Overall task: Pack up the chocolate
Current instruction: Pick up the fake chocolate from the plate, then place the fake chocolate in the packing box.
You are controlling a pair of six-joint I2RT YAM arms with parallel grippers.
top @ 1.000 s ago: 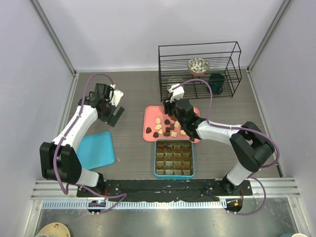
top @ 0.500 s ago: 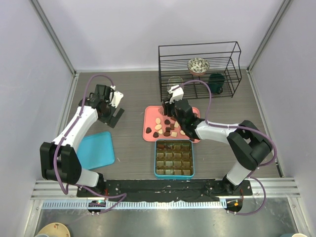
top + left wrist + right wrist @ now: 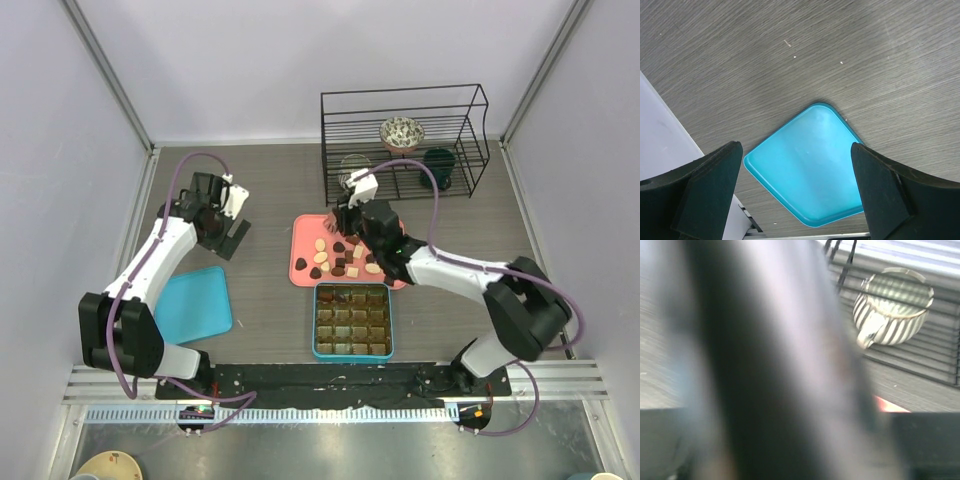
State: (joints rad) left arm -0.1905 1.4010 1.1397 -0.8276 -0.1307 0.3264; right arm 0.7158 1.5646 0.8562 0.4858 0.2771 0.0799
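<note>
The chocolate (image 3: 322, 257) lies as several small dark, brown and cream pieces on the pink tray (image 3: 300, 240). My right gripper (image 3: 343, 228) hangs over the tray's far edge, its fingers hidden under the wrist. The right wrist view is filled by a dark blur close to the lens, with parts of both jaws showing beside it. In front of the tray stands the teal box (image 3: 352, 350) with brown compartments. My left gripper (image 3: 797, 200) is open and empty above the table at the left, looking down on the teal lid (image 3: 810, 160).
A black wire rack (image 3: 404, 140) at the back holds a patterned bowl (image 3: 402, 132), a dark green cup (image 3: 438, 165) and a striped cup (image 3: 892, 300). The teal lid (image 3: 195, 303) lies flat at the near left. Frame posts and walls bound the table.
The right arm's elbow has swung out to the right and its wrist has shifted slightly back over the tray's far edge. The left arm has not moved.
</note>
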